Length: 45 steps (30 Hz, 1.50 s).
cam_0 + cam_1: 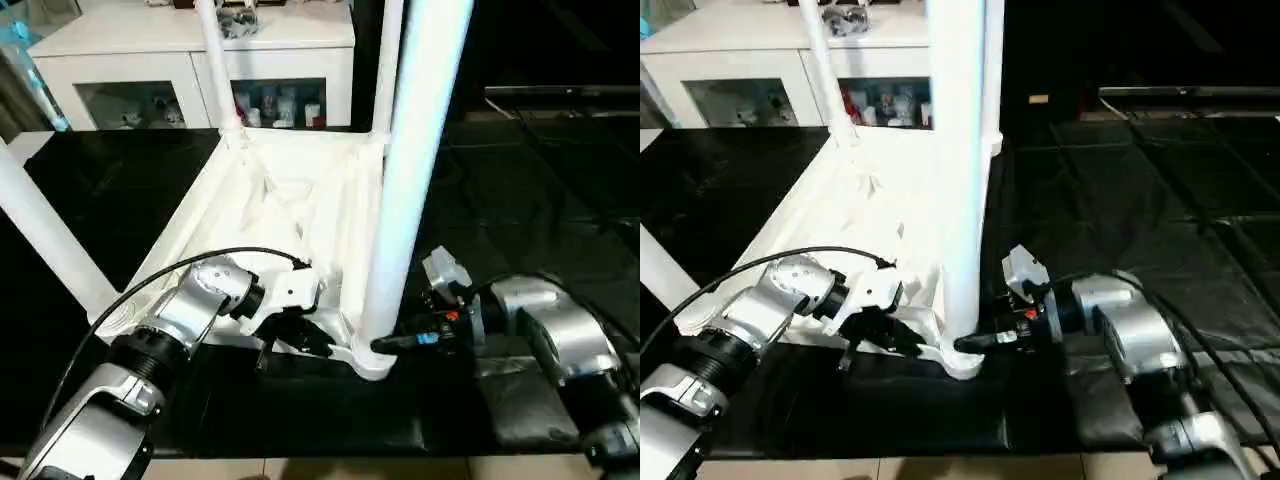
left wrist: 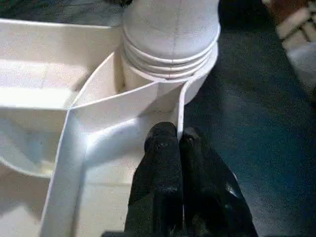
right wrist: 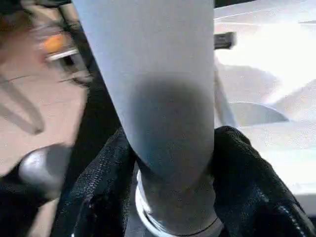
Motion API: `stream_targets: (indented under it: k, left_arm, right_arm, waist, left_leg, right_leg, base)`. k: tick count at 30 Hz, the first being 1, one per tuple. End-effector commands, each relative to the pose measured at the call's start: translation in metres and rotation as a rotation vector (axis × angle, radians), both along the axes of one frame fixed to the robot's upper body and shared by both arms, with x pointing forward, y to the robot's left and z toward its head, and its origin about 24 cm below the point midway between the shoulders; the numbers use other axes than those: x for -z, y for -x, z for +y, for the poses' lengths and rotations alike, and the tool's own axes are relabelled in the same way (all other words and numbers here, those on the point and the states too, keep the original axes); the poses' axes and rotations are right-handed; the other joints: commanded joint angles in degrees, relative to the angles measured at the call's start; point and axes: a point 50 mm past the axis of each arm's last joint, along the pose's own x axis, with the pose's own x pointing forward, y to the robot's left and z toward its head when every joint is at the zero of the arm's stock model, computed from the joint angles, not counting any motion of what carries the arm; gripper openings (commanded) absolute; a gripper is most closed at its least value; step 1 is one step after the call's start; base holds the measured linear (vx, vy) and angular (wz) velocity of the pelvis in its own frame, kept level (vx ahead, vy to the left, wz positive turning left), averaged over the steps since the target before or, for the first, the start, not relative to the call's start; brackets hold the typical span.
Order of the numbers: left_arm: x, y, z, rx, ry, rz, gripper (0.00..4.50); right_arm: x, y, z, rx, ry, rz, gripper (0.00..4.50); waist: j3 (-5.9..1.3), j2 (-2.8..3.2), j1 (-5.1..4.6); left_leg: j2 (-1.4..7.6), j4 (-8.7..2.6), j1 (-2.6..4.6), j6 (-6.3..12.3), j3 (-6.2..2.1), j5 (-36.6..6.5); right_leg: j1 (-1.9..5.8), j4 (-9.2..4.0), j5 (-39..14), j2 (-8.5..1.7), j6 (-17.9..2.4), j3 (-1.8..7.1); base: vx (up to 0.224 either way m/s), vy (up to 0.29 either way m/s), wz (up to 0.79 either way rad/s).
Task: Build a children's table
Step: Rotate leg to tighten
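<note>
Tabletop point(image 1: 290, 200) is seen upside down on a black mat point(image 1: 520, 210), legs upright. Beside the nearest leg point(image 1: 405, 200), its thin rim is pinched by the left gripper point(image 2: 177, 143); the leg's base is clasped by the right gripper point(image 3: 170, 177). Light, stiff, slippery plastic is judged; low holds suit.

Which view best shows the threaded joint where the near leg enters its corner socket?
The left wrist view: the near leg shows its ridged collar seated in the corner socket. Right wrist view shows the leg between fingers; eye views show it from afar, its upper end cut off.

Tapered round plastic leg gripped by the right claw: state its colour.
White, like the tabletop; the tapered round plastic leg shows best in the left eye view.
</note>
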Motion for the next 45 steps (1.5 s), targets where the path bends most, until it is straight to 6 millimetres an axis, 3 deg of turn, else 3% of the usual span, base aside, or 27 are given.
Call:
stream_targets:
  k: [1,4,6,9,11,13,15,17,20,21,23,27,28,31,37,42,43,45]
  left_arm:
    - [-0.002,-0.003,-0.019,-0.027,0.039,-0.007,0.0]
    - [-0.004,-0.012,-0.031,-0.142,0.067,-0.02,0.0]
    - [-0.007,-0.019,-0.043,-0.244,0.099,-0.032,0.0]
    - [-0.012,-0.027,-0.058,-0.362,0.148,-0.035,0.0]
    - [-0.013,-0.029,-0.064,-0.405,0.163,-0.041,0.0]
    - [-0.016,-0.032,-0.071,-0.455,0.179,-0.047,0.0]
    - [-0.019,-0.035,-0.076,-0.488,0.197,-0.052,0.0]
    - [-0.021,-0.035,-0.079,-0.502,0.207,-0.052,0.0]
    - [-0.02,-0.035,-0.079,-0.5,0.191,-0.066,0.0]
    - [-0.018,-0.035,-0.075,-0.496,0.183,-0.063,0.0]
    - [-0.017,-0.034,-0.073,-0.495,0.181,-0.06,0.0]
    - [-0.016,-0.033,-0.065,-0.47,0.169,-0.058,0.0]
    - [-0.016,-0.033,-0.062,-0.458,0.165,-0.057,0.0]
    - [-0.013,-0.031,-0.054,-0.434,0.145,-0.044,0.0]
    - [-0.01,-0.027,-0.039,-0.333,0.109,-0.045,0.0]
    - [-0.009,-0.017,-0.029,-0.149,0.099,-0.055,0.0]
    - [-0.009,-0.017,-0.029,-0.149,0.099,-0.055,0.0]
    - [-0.008,-0.011,-0.025,-0.055,0.094,-0.046,0.0]
  right_arm:
    - [0.007,-0.002,0.017,0.075,0.017,-0.004,1.99]
    - [0.012,-0.008,0.032,0.226,0.028,-0.009,1.98]
    - [0.014,-0.016,0.045,0.361,0.045,-0.005,1.96]
    - [0.012,-0.026,0.059,0.515,0.065,-0.004,1.96]
    - [0.01,-0.03,0.065,0.556,0.066,-0.007,1.95]
    - [0.008,-0.034,0.071,0.612,0.071,-0.015,1.95]
    - [0.006,-0.036,0.075,0.638,0.076,-0.021,1.95]
    - [0.005,-0.036,0.078,0.648,0.075,-0.022,1.93]
    - [0.004,-0.035,0.079,0.651,0.055,-0.007,1.93]
    - [0.003,-0.034,0.077,0.648,0.052,-0.007,2.47]
    - [0.003,-0.034,0.076,0.652,0.055,-0.013,2.64]
    - [0.003,-0.033,0.068,0.619,0.035,-0.03,2.88]
    - [0.002,-0.032,0.065,0.601,0.023,-0.038,3.09]
    - [0.002,-0.029,0.054,0.549,0.024,-0.058,3.13]
    - [-0.001,-0.022,0.031,0.42,0.019,-0.089,3.59]
    - [-0.006,-0.013,0.008,0.232,0.029,-0.112,4.17]
    - [-0.006,-0.013,0.008,0.232,0.029,-0.112,4.17]
    - [-0.009,-0.009,-0.006,0.131,0.033,-0.092,4.17]
  waist:
    - [-3.16,-1.02,-0.4]
    - [-2.81,-0.91,-1.52]
    - [-2.64,-1.02,-2.78]
    - [-2.76,-0.87,-4.25]
    - [-2.98,-0.96,-4.63]
    - [-3.3,-0.83,-4.88]
    - [-3.68,-0.89,-5.03]
    - [-3.86,-0.96,-4.92]
    - [-4.05,-0.99,-4.57]
    - [-4.03,-0.91,-4.43]
    - [-3.89,-0.92,-4.3]
    - [-3.64,-0.66,-4.22]
    - [-3.64,-0.69,-4.2]
    - [-3.7,-0.55,-4.03]
    - [-3.68,-0.53,-3.2]
    - [-3.68,-0.57,-2.1]
    - [-3.7,-0.77,-1.99]
    - [-3.83,-0.61,-1.54]
  left_leg:
    - [0.62,-3.92,-0.24,2.57,0.28,-9.61]
    - [0.24,-4.16,-0.34,1.56,0.09,-11.54]
    - [-0.19,-4.16,-0.32,1.0,-0.2,-13.64]
    - [-0.47,-4.06,-0.41,1.15,-0.42,-14.39]
    - [-0.49,-4.03,-0.43,1.66,-0.41,-13.95]
    - [-0.17,-4.14,-0.44,2.12,-0.43,-12.13]
    - [0.14,-4.01,-0.81,3.36,-0.38,-8.92]
    - [0.23,-3.73,-0.71,4.5,-0.2,-6.47]
    - [0.17,-3.47,-0.94,6.24,-0.02,-3.2]
    - [0.19,-3.44,-0.92,6.68,0.01,-2.58]
    - [0.24,-3.52,-0.86,6.82,0.06,-2.98]
    - [0.37,-3.82,-0.64,5.37,0.07,-6.3]
    - [0.39,-3.82,-0.6,5.25,0.09,-6.81]
    - [0.48,-3.8,-0.61,5.4,0.06,-6.71]
    - [0.69,-3.74,-0.48,6.11,0.16,-7.12]
    - [1.02,-3.8,-0.3,5.77,0.21,-7.66]
    - [0.95,-3.73,-0.34,5.89,0.27,-7.59]
    - [1.06,-3.65,-0.32,6.11,0.27,-6.89]
  right_leg:
    - [3.29,-4.9,-21.76,-2.7,-8.9,2.31]
    - [3.17,-5.65,-27.27,-2.49,-6.4,2.01]
    - [3.13,-6.41,-32.09,-2.52,-4.22,1.49]
    - [3.07,-6.83,-33.33,-2.36,-3.2,1.13]
    - [3.03,-6.86,-31.43,-2.31,-3.74,1.11]
    - [3.03,-6.35,-26.49,-2.34,-5.61,1.46]
    - [3.42,-5.27,-17.93,-2.3,-8.84,1.79]
    - [3.46,-4.67,-12.73,-2.35,-11.15,2.03]
    - [3.8,-4.07,-7.56,-2.5,-13.01,2.19]
    - [3.86,-3.95,-6.19,-2.49,-13.48,2.2]
    - [3.87,-4.02,-6.49,-2.54,-13.7,2.21]
    - [3.8,-4.55,-11.13,-2.62,-12.71,2.21]
    - [3.81,-4.6,-11.21,-2.57,-12.53,2.24]
    - [3.84,-4.4,-9.64,-2.6,-13.0,2.3]
    - [3.78,-4.26,-8.54,-2.68,-13.86,2.39]
    - [3.66,-4.23,-9.8,-2.72,-13.56,2.4]
    - [3.66,-4.27,-9.73,-2.7,-13.52,2.39]
    - [3.64,-3.97,-8.64,-2.73,-13.89,2.39]
  base:
    - [0.0,0.0,0.0]
    - [0.0,0.0,0.0]
    - [0.0,0.0,0.0]
    - [0.0,0.0,0.0]
    - [0.0,0.0,0.0]
    - [0.0,0.0,0.0]
    - [0.0,0.0,0.0]
    - [0.026,-0.003,0.02]
    - [0.034,-0.007,0.02]
    - [0.0,0.0,0.0]
    - [0.0,0.0,0.0]
    - [0.0,0.0,0.0]
    - [0.0,0.0,0.0]
    - [0.0,0.0,0.0]
    - [0.0,0.0,0.0]
    - [0.0,0.0,0.0]
    - [0.0,0.0,0.0]
    - [0.0,0.0,0.0]
